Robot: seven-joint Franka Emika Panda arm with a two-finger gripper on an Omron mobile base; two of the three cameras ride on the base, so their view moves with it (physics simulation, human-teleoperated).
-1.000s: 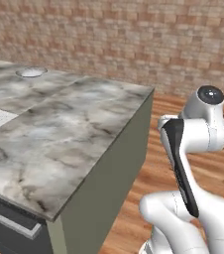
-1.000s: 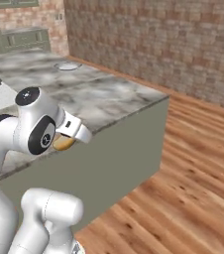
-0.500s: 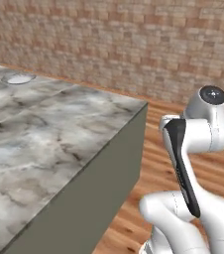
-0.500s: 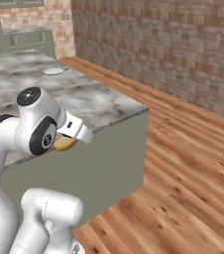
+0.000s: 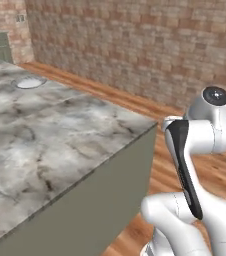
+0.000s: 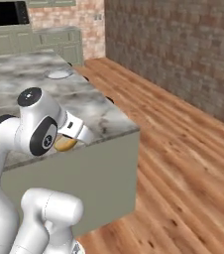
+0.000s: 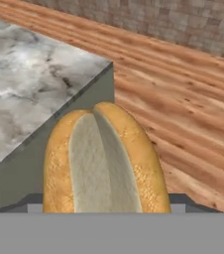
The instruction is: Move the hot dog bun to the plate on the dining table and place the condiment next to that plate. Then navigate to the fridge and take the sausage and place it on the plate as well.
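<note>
The hot dog bun (image 7: 104, 161) is pinched in the gripper (image 6: 67, 141), split side facing the hand camera, hanging just off the corner of the dining table (image 5: 60, 145) over the wood floor (image 6: 183, 163). From the right base view you can just see its tan end tucked under the wrist. Pale round plate (image 5: 29, 82) sits way back on the marble top, well apart from the bun, brick wall (image 5: 135, 45) behind it all.
</note>
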